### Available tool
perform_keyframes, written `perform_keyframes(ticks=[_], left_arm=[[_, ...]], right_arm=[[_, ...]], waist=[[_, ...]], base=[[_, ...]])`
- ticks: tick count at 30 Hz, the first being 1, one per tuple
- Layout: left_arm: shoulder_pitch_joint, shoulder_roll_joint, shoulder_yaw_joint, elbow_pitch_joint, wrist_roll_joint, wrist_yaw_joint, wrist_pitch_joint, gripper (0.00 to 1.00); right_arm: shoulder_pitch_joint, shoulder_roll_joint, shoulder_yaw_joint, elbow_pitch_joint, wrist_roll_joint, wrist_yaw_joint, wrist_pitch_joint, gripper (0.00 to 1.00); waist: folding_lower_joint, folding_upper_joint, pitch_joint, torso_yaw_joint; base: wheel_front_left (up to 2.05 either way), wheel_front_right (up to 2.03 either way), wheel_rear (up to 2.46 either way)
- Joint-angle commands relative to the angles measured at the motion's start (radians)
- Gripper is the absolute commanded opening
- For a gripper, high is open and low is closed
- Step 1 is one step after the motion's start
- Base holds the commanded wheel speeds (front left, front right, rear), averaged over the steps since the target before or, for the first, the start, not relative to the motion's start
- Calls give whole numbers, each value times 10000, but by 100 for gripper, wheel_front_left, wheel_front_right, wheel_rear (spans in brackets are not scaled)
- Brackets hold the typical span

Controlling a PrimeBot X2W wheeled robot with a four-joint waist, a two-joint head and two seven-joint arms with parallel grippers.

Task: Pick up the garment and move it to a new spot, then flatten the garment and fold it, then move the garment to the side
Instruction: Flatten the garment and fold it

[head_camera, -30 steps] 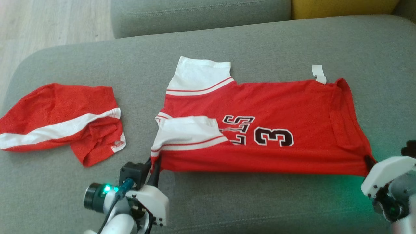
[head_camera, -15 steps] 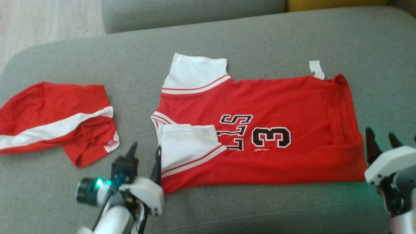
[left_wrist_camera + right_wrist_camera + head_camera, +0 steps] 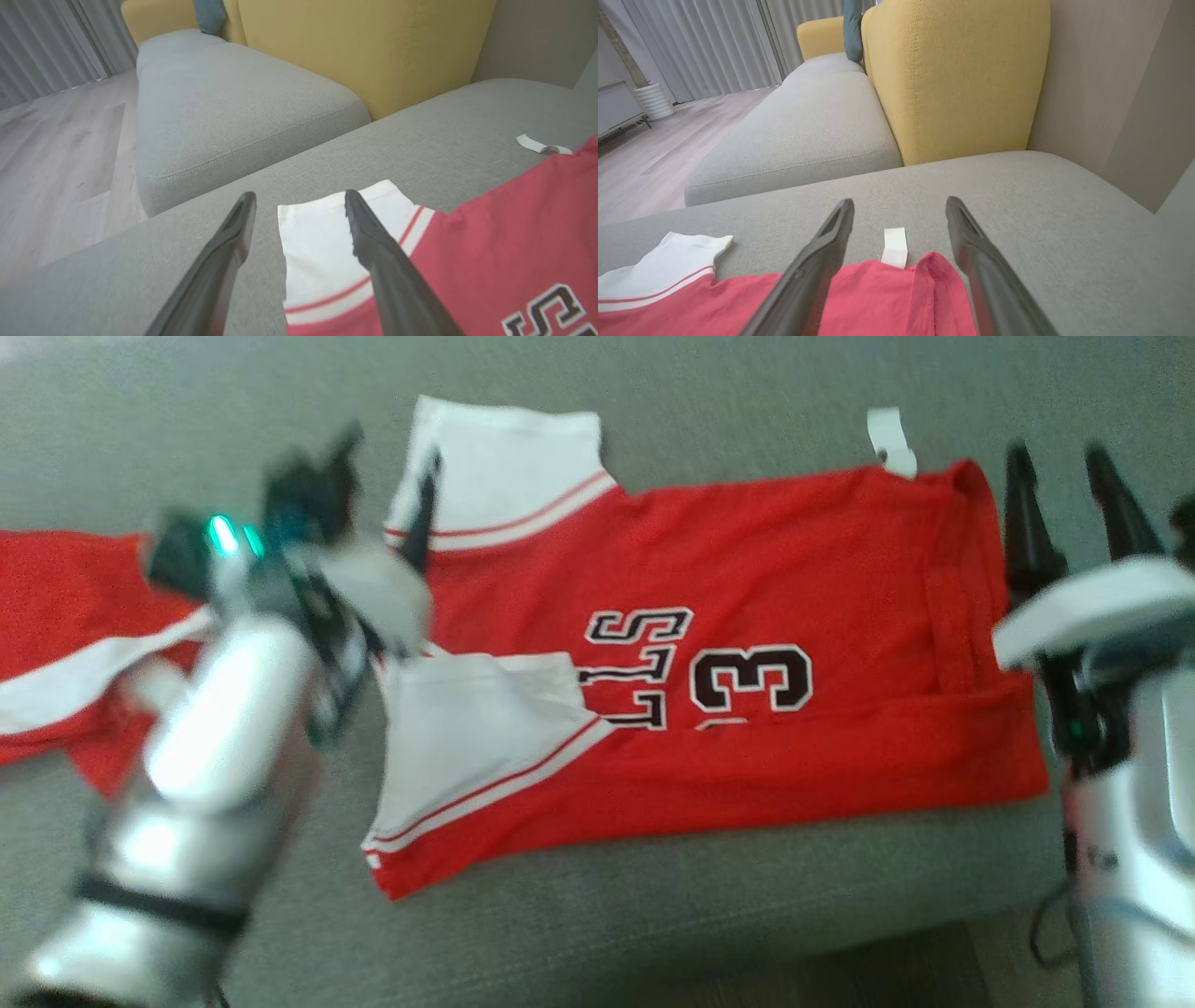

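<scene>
On the grey sofa seat (image 3: 653, 915), a pair of red shorts (image 3: 56, 588) with a white stripe lies bunched at nine o'clock of the head view, partly behind the blurred left forearm. The left claw (image 3: 387, 448) is at about eleven o'clock, its two dark fingers spread apart and holding nothing. In its wrist view the left claw (image 3: 299, 196) straddles the corner of the far white sleeve, one finger over bare upholstery and the other over the sleeve. Whether it touches the cloth cannot be told.

The red jersey (image 3: 747, 569) lies spread across the centre, its collar end toward nine o'clock and its hem toward three. The near sleeve is folded in over the black lettering beside the "3", and the near long edge is turned up in a band. A white tag (image 3: 890, 439) sticks out at one o'clock.

The right claw (image 3: 1057, 457) stands at two o'clock, just past the hem, fingers parted and empty. Its wrist view frames the tag between the fingers, with a yellow cushion (image 3: 952, 79) behind.
</scene>
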Motion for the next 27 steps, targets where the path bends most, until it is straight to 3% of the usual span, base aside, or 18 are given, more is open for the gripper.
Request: perform_keyframes(ticks=[1,4,8,14,21,25,27], left_arm=[[-1040,450,366,67,-164,-362,327,100],[-2424,971,224,988,-216,-1376,1411,100],[-3754,1501,-62,2088,-398,-2018,2614,100],[-4788,1938,-854,3036,-914,-2179,3698,100],[-5392,2308,-1825,3464,-1599,-2185,3917,100],[-5439,2246,-2341,3576,-2216,-2186,4123,97],[-5417,2254,-2675,3535,-2538,-2186,4251,0]], right_arm=[[-641,-129,354,-249,-73,65,-99,100],[-1448,-63,700,-41,-146,65,-149,100],[-2287,13,1102,279,-122,65,-309,100],[-3093,26,1543,739,-28,65,-579,100],[-3409,6,1811,1051,120,65,-855,100],[-3449,-68,1805,1221,188,65,-905,100],[-3490,-145,1737,1342,201,65,-906,100]], waist=[[-1,0,831,-650],[-1,0,1417,-1047],[-1,0,1897,-1430],[-1,0,2283,-1788],[-1,0,2464,-1987],[-1,0,2454,-1972],[-1,0,2420,-1920]], base=[[0,0,0],[0,0,0],[0,0,0],[0,0,0],[0,0,0],[0,0,0],[0,0,0]])
